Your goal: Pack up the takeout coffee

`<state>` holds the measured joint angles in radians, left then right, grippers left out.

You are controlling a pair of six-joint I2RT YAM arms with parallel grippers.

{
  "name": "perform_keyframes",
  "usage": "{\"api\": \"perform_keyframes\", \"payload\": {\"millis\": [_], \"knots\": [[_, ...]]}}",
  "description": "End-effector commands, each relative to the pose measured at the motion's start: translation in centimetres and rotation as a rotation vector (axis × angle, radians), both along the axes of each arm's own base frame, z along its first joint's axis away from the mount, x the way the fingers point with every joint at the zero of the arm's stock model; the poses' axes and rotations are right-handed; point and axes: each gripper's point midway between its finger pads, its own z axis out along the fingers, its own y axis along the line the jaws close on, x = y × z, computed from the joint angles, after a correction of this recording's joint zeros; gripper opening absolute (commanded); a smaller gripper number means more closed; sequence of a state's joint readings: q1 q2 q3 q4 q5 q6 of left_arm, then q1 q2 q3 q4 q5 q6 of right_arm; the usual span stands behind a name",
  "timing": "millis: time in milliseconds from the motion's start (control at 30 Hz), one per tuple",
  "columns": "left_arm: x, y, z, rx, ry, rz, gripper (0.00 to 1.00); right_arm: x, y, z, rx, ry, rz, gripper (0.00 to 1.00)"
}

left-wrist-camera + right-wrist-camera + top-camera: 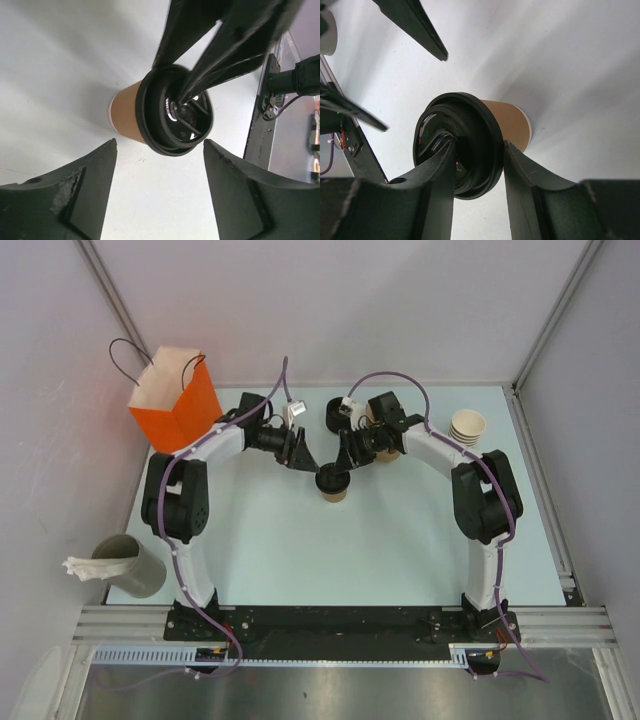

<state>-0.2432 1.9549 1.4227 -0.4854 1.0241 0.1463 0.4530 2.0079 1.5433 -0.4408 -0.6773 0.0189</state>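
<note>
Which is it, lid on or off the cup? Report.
On. The black lid covers the mouth of the tan cup in both wrist views; whether fully snapped down, cannot tell.

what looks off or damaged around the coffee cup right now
Nothing spilled: the cup stands upright with its black lid on, the right hand pinching the lid's rim. The only flaw is a pale chipped patch on one finger of the open left hand.

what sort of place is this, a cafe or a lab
Likely a lab robot cell, not a cafe: bare partition walls, an aluminium frame rail, and staged props, an orange paper bag and lidded coffee cup.
</note>
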Motion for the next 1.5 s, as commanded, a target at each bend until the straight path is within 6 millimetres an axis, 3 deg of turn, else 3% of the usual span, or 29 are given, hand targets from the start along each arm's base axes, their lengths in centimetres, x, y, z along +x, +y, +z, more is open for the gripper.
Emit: {"api": "perform_keyframes", "payload": {"millis": [0, 200, 333, 567, 833, 1000, 1167, 1300, 1433, 1467], "knots": [[0.1, 0.1, 5.7, -0.067, -0.164, -0.055, 0.77, -0.3, -0.7, -1.7, -0.100, -0.021, 0.008, 0.41], [0.9, 1.3, 8.7, -0.082, -0.235, -0.037, 0.88, 0.1, -1.2, -0.9, -0.097, -0.030, 0.000, 0.45], [0.9, 2.3, 10.2, -0.093, -0.270, -0.029, 0.99, 0.5, -1.7, 0.1, -0.088, -0.053, -0.009, 0.55], [0.9, 3.6, 12.1, -0.066, -0.325, -0.006, 0.99, 1.0, -1.8, 2.2, -0.077, -0.101, 0.003, 0.70], [2.4, 7.6, 16.9, 0.062, -0.478, 0.142, 0.99, 2.0, -2.4, 7.5, -0.021, -0.220, 0.015, 0.86], [3.6, 10.7, 17.9, 0.192, -0.545, 0.276, 0.99, 2.1, -2.8, 11.4, 0.027, -0.306, 0.028, 0.94], [3.1, 14.1, 18.8, 0.344, -0.579, 0.401, 0.99, 0.3, -4.1, 14.3, 0.021, -0.378, 0.084, 0.99], [1.9, 17.0, 20.5, 0.459, -0.633, 0.503, 0.99, -3.1, -5.7, 16.2, -0.013, -0.438, 0.163, 1.00], [-0.2, 19.4, 21.9, 0.560, -0.687, 0.566, 0.99, -5.7, -7.0, 15.8, -0.089, -0.499, 0.252, 1.00], [-0.8, 19.6, 22.0, 0.565, -0.693, 0.562, 0.99, -6.9, -6.7, 14.8, -0.113, -0.484, 0.285, 1.00]]}}
